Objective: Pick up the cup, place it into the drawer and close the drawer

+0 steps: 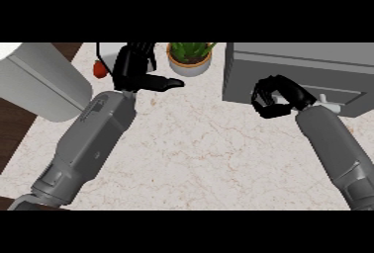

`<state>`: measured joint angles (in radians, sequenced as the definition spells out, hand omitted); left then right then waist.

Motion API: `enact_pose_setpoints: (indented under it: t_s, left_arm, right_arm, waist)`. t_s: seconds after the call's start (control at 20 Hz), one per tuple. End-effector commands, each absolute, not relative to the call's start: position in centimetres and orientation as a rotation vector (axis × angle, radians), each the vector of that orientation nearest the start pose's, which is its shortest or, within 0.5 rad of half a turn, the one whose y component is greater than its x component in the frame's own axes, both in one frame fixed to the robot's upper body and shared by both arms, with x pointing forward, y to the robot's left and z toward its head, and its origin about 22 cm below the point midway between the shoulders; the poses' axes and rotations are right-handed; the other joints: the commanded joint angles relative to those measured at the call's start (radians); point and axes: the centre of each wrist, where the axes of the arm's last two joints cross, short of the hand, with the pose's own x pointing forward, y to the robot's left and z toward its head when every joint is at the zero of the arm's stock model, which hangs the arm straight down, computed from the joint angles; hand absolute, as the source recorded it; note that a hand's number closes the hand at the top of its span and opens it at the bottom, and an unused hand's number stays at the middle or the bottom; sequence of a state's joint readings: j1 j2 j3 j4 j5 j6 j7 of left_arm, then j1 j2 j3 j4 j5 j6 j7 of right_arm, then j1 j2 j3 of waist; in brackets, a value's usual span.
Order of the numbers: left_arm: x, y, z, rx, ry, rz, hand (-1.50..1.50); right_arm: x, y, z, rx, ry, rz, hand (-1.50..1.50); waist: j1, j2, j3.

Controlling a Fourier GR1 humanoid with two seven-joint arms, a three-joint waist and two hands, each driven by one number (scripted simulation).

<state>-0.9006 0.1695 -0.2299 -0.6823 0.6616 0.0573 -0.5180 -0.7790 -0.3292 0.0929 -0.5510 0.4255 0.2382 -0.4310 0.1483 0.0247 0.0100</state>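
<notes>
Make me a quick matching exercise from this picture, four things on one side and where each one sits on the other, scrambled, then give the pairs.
Things
1. potted plant
2. drawer cabinet
3. left hand
4. right hand

Places
A. against the cabinet's front
B. far edge of the counter, middle
C. far left, beside the plant
D. far right of the counter

Pairs: 1-B, 2-D, 3-C, 4-A

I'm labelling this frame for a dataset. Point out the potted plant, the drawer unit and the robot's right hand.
potted plant (pixel 191 63), head view, on its white pot.
drawer unit (pixel 306 74), head view, on its grey front.
right hand (pixel 276 99), head view, on its curled black fingers.
</notes>
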Motion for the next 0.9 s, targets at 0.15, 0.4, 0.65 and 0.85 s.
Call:
enact_pose_setpoints:
  t_s: [0.15, 0.4, 0.65, 0.85]
  left_arm:
    - [41.9, 16.1, 6.9, -0.416, -1.908, 0.038, -1.5]
    - [41.4, 17.1, 5.9, -0.429, -1.884, 0.031, -1.5]
    - [41.1, 16.3, 5.7, -0.47, -1.878, 0.033, -1.5]
    - [41.1, 16.6, 5.8, -0.471, -1.881, 0.028, -1.5]
  right_arm:
    - [44.0, -29.7, 10.4, -0.34, -1.592, 0.843, 1.5]
    - [43.8, -31.7, 12.1, -0.317, -1.622, 0.83, 1.5]
    - [43.5, -32.6, 12.7, -0.28, -1.636, 0.819, 1.5]
    - [43.3, -33.3, 13.2, -0.261, -1.628, 0.818, 1.5]
  waist:
    - [0.05, 0.018, -0.006]
    - [0.065, 0.02, -0.007]
    - [0.062, 0.023, -0.006]
    - [0.062, 0.024, -0.007]
